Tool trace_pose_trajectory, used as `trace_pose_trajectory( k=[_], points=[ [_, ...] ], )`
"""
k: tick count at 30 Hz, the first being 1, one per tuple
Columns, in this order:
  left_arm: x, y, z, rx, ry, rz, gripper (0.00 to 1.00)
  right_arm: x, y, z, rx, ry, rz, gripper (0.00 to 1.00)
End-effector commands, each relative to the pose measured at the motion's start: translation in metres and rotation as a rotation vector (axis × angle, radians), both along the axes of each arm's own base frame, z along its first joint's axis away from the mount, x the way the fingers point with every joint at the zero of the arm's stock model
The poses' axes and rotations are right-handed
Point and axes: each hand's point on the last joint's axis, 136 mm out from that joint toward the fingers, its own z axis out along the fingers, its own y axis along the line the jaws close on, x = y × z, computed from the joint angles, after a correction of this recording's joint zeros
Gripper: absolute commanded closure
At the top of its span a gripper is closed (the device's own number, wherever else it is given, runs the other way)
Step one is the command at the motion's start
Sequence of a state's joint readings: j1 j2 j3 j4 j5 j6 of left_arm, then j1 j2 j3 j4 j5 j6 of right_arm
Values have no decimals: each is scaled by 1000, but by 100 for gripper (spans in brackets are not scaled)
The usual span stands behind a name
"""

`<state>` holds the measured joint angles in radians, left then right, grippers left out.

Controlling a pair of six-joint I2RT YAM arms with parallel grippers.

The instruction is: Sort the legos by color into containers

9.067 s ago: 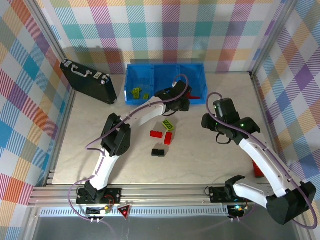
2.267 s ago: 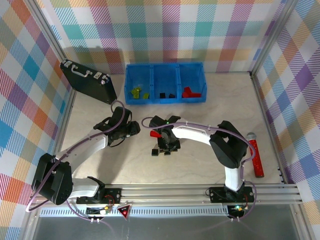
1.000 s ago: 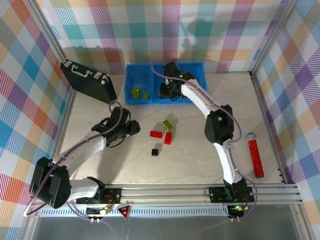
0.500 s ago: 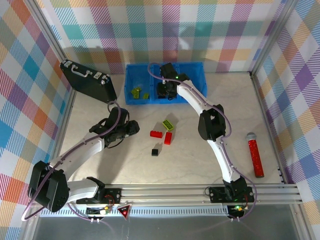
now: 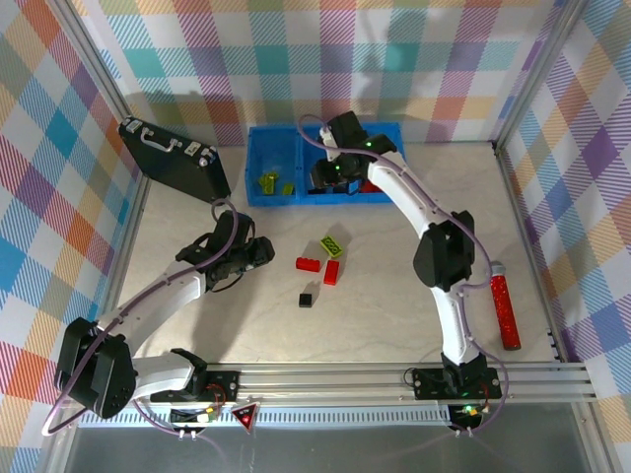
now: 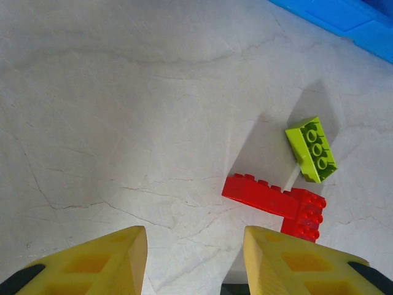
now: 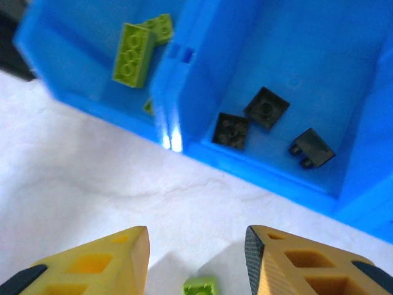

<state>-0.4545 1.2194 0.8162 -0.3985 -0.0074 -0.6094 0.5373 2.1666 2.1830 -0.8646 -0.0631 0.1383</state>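
Several legos lie loose on the table: a lime green brick (image 5: 333,246) (image 6: 311,150), two red bricks (image 5: 310,264) (image 5: 331,272) touching at a corner (image 6: 264,195), and a small black one (image 5: 307,299). The blue bin of containers (image 5: 271,148) stands at the back. Its left compartment holds lime bricks (image 7: 132,55), and its middle one holds three black bricks (image 7: 267,107). My right gripper (image 5: 325,179) (image 7: 195,233) hangs open and empty over the bin's front wall. My left gripper (image 5: 261,254) (image 6: 195,233) is open and empty, left of the red bricks.
A black briefcase (image 5: 173,158) lies at the back left. A red glittery tube (image 5: 503,310) rests by the right wall. The right arm arches from its base over the table's right half up to the bin. Bare table lies between the left gripper and the red bricks.
The right arm carried a black brick from the table to the middle compartment, opened and drew back slightly toward the front wall. The left arm has drawn back from the bin.
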Motion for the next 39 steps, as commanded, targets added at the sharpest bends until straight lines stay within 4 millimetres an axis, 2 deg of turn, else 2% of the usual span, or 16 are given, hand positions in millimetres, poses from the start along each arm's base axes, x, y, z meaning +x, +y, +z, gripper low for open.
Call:
trace_pose_trajectory(
  k=[1, 7, 10, 15, 22, 27, 39],
  points=[
    [6, 5, 4, 26, -8, 8, 55, -36, 3, 0, 5, 73, 102, 53],
    [8, 6, 4, 37, -8, 9, 55, -83, 5, -14, -21, 186, 171, 53],
    [8, 9, 4, 52, -9, 17, 55, -102, 2, -27, -39, 250, 116, 53],
    [7, 14, 4, 65, -16, 33, 55, -138, 12, -45, -31, 324, 114, 52],
    [7, 16, 8, 65, -20, 37, 55, -175, 18, -80, -159, 280, 368, 49],
    [3, 23, 8, 74, -21, 53, 54, -177, 19, -102, -272, 239, 500, 48],
    [-7, 31, 14, 52, -34, 80, 54, -164, 39, -128, -371, 210, 618, 48]
  ],
)
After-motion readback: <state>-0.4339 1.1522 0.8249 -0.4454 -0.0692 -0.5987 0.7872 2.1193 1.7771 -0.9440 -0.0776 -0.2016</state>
